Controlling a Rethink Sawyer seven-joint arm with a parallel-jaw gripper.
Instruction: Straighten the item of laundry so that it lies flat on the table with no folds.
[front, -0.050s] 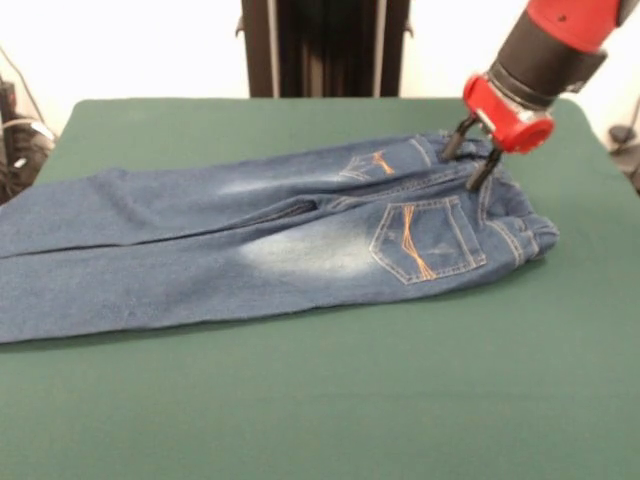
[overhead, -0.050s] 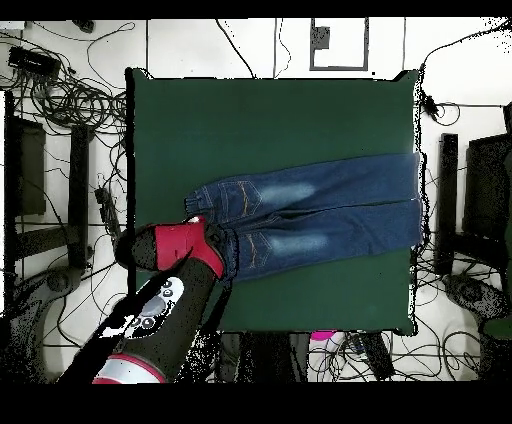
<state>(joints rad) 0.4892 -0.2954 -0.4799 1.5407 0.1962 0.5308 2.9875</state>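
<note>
Front view: the jeans (front, -0.050s: 270, 245) lie lengthwise across the green bench (front, -0.050s: 330, 400), legs running toward the left edge of the picture, waistband at the right. The gripper (front, -0.050s: 468, 160) stands at the waistband with its two dark fingers (front, -0.050s: 452, 143) spread, tips touching or just above the denim; nothing is pinched between them. The waistband end looks bunched and slightly rolled near the right pocket. Probable risk: closing here could catch both layers, so a pull would drag the whole garment rather than smooth the fold.

Overhead view: the jeans reach from near the bench's left side to the right edge, where the leg ends lie at or just over the border; a pull toward that side could slide them off. Cables (overhead, -0.050s: 70, 95) and dark stands surround the bench. The arm (overhead, -0.050s: 165, 300) covers the waistband corner.
</note>
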